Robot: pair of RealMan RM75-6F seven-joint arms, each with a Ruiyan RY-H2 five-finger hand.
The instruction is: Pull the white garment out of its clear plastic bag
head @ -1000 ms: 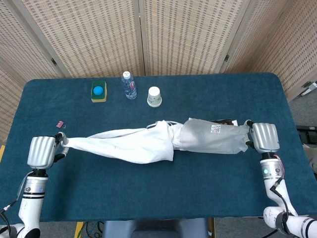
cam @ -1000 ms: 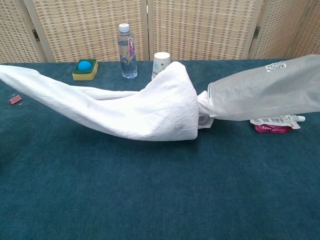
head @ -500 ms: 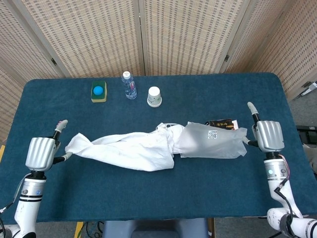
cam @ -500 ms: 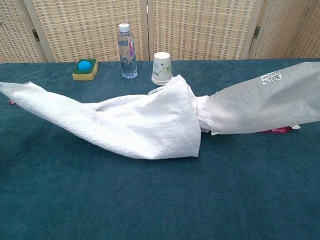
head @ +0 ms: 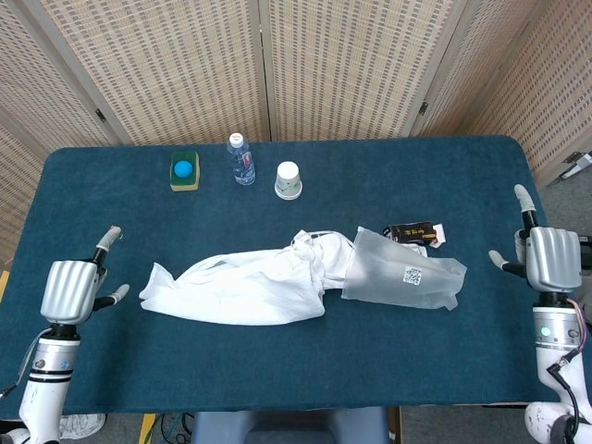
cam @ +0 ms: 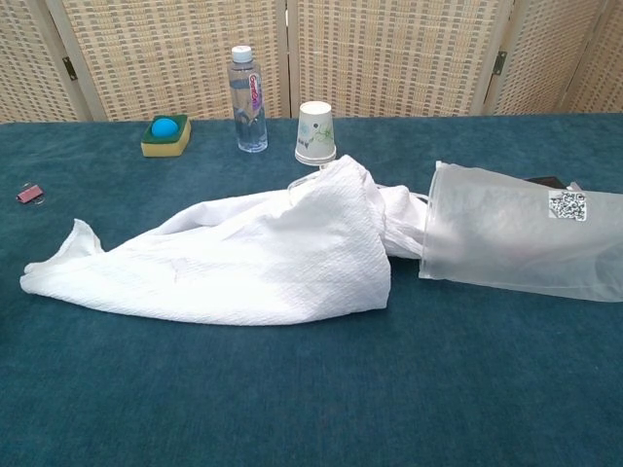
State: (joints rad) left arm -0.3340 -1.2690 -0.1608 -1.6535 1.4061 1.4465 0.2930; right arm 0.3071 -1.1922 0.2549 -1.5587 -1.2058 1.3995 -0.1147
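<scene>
The white garment (head: 245, 282) was seen lying crumpled on the blue tabletop (head: 277, 370), most of it drawn out to the left of the clear plastic bag (head: 405, 280), with one end still tucked into the bag's open mouth. Both hands were shown only in the head view: the left hand (head: 72, 289) was held well to the left of the garment, fingers spread and nothing gripped; the right hand (head: 551, 258) was held well to the right of the bag, likewise spread and empty. In the chest view neither hand was caught, but the bag's mouth (cam: 433, 219) was shown gaping around the bunched cloth. Behind the garment a paper cup (head: 289, 180), a water bottle (head: 241, 159) and a sponge with a blue ball (head: 184, 170) were stood in a row. A dark packet (head: 413, 232) was seen just behind the bag.
</scene>
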